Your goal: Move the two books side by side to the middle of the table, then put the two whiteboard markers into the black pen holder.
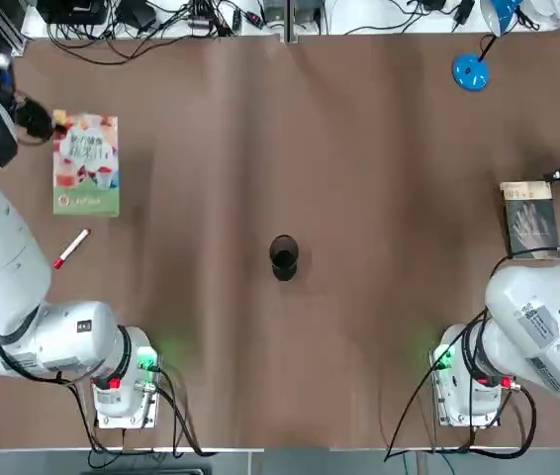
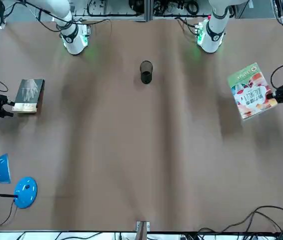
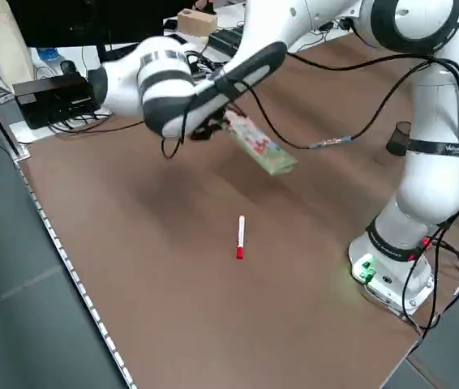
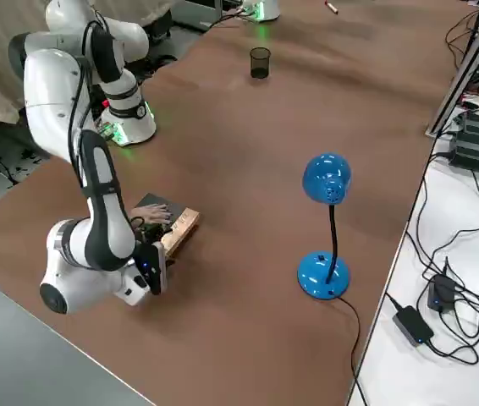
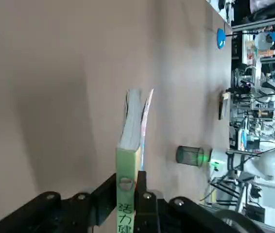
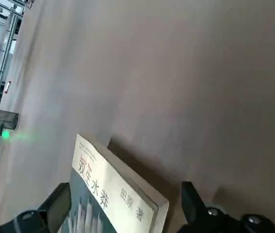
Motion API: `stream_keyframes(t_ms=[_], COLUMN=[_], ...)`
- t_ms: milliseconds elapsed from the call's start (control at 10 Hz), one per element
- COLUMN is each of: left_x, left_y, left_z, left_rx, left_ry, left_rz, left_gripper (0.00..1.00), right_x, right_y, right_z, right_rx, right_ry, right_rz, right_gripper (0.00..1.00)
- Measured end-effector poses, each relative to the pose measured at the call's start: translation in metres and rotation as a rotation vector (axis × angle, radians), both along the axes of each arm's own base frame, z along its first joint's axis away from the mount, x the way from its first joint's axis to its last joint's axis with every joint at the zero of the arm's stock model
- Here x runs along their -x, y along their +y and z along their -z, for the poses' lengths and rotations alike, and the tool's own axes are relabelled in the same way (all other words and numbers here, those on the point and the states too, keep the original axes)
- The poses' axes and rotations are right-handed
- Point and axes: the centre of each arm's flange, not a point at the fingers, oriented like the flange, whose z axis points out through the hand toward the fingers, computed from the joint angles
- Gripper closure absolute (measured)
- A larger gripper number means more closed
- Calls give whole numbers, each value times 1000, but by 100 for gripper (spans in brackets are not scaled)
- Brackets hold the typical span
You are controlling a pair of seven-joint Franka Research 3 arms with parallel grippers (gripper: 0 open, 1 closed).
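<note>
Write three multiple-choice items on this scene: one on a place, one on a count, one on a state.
1. Where does the black pen holder stand?
A. near the middle of the table
B. at a table corner
C. off the table

2. How many whiteboard markers show in the top view?
A. none
B. one
C. three

3. What state is the pale book in?
A. lying flat and untouched
B. held above the table by the left gripper
C. standing in the holder

Answers:
1. A, as the top view shows it about midway between the arms.
2. B, as only one red-capped whiteboard marker lies there, near the left arm.
3. B, as the left side view shows it tilted in the air.
</note>
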Motion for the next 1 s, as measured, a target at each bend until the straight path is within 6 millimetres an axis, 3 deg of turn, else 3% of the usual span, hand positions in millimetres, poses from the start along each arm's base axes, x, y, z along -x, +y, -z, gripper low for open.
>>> stream_keyframes(t_ms=[400, 700, 900, 1000], left_x=[-84, -141, -168, -175], left_y=[-106, -203, -280, -313], left_z=[-32, -1, 16, 31], left_rx=[14, 34, 40, 64], left_ry=[-70, -41, -38, -40], left_rz=[158, 93, 39, 21], left_gripper=[82, 82, 82, 82], right_x=[8, 13, 13, 13], right_y=[3, 2, 2, 2], right_z=[15, 18, 19, 19], right_rx=[-54, -53, -52, -53], right_ry=[22, 35, 2, -33], right_rz=[-8, -15, -41, -67], right_gripper=[4, 42, 57, 76])
